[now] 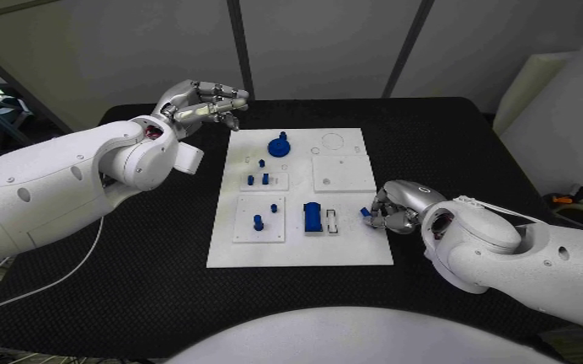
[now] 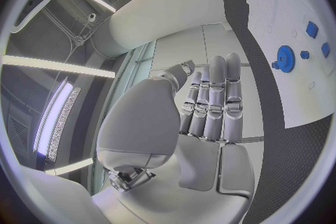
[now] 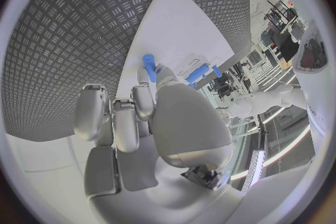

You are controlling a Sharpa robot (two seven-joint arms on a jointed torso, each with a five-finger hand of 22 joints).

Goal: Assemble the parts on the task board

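Right robot hand (image 1: 395, 209) pinching a small blue part (image 1: 365, 211) at the task board (image 1: 352, 250) edge, apparently for insertion; left robot hand (image 1: 204, 104), fingers together and empty, raised clear above the bench (image 1: 146, 297).

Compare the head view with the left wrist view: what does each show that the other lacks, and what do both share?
Clear in the head view alone: the right hand at the board's right edge, holding a small blue part, plus a blue block and pegs nearer the robot. Left wrist view alone: the left hand's palm side, fingers together and extended, holding nothing. Both: the left hand, the white board, the black table and the blue gear.
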